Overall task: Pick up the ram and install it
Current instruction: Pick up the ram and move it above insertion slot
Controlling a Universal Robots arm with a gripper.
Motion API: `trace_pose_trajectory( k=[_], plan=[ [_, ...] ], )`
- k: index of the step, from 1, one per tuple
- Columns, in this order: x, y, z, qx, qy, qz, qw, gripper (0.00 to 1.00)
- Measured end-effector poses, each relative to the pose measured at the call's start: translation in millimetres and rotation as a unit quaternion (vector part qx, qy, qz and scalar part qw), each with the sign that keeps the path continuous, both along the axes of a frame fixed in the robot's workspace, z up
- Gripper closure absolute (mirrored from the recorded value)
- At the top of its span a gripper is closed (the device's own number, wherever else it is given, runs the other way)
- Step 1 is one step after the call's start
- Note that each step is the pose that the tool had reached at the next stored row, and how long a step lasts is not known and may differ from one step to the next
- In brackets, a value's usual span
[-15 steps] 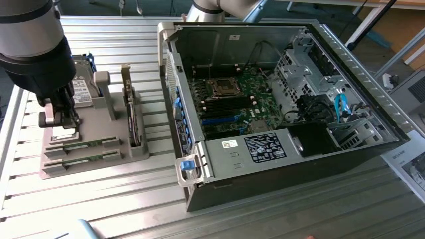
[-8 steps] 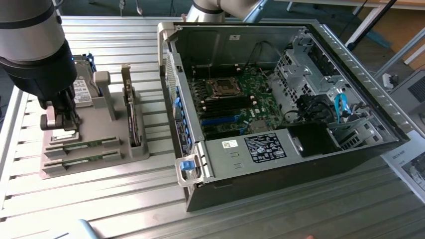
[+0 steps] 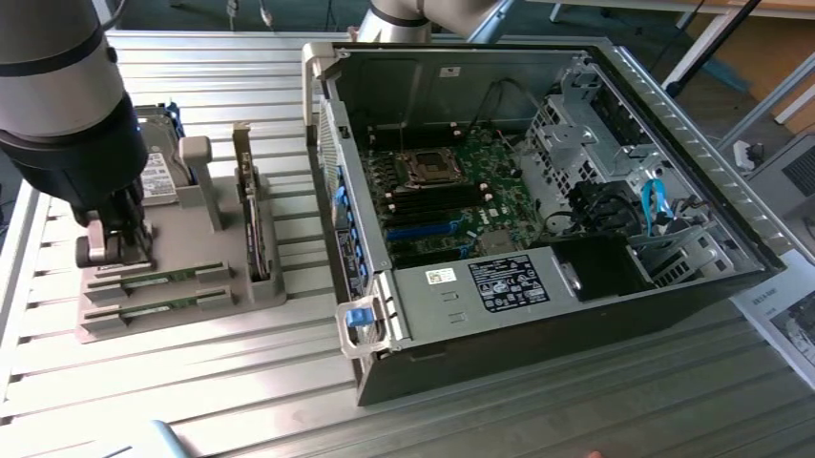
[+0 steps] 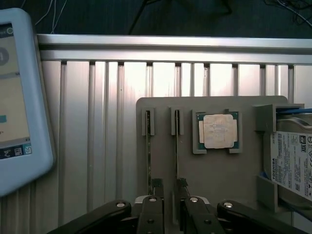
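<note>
Two ram sticks stand on edge in slots of a grey holder (image 4: 224,170). In the wrist view they appear as thin lines, one ram stick (image 4: 176,146) running in between my fingertips and the other ram stick (image 4: 148,156) just outside them. My gripper (image 4: 169,187) is low over the holder, open by a narrow gap around the end of the first stick. In the exterior view the gripper (image 3: 114,250) stands at the holder's left end, beside the ram sticks (image 3: 166,279). The open computer case (image 3: 535,286) lies at the exterior view's right, its motherboard (image 3: 446,191) exposed.
On the holder also sit a square silver processor chip (image 4: 217,130) and a hard drive (image 4: 291,161) with a white label. A pale blue tablet-like device (image 4: 19,97) lies beside the holder on the ribbed aluminium table (image 4: 97,122). Cables and drive cages fill the case's right side.
</note>
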State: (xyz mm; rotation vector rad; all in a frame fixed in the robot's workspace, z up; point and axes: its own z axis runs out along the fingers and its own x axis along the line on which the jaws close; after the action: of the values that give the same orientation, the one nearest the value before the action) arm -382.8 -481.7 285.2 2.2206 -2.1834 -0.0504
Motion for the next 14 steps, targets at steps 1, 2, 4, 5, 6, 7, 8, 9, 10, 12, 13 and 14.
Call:
trace_pose_trajectory(
  k=[1,2,4,5,6,7,8,9,10,12,13,14],
  plan=[
    [0.0,-0.9,-1.0,0.0001,0.0000,0.000,1.0000,0.76],
    [0.0,-1.8,-2.0,0.0001,0.0000,0.000,1.0000,0.76],
    [0.0,-5.0,-5.0,0.0001,0.0000,0.000,1.0000,0.76],
    [0.0,-6.2,-6.2,0.0001,-0.0001,0.000,1.0000,0.76],
    [0.0,-7.3,-7.3,0.0000,0.0000,0.000,1.0000,0.76],
    [0.0,-8.9,-8.9,0.0001,-0.0001,0.000,1.0000,0.76],
    [0.0,-9.9,-10.0,0.0001,0.0000,0.000,1.0000,0.76],
    [-0.1,-11.4,-11.8,0.0000,0.0000,0.000,1.0000,0.76],
    [-0.1,-13.0,-14.1,0.0001,0.0000,0.000,1.0000,0.76],
    [-0.1,-15.4,-17.4,0.0001,-0.0001,0.000,1.0000,0.76],
    [-0.1,-17.0,-19.2,0.0001,0.0000,0.000,1.0000,0.76],
    [-0.1,-18.2,-20.6,0.0001,0.0000,0.000,1.0000,0.76]
  ],
)
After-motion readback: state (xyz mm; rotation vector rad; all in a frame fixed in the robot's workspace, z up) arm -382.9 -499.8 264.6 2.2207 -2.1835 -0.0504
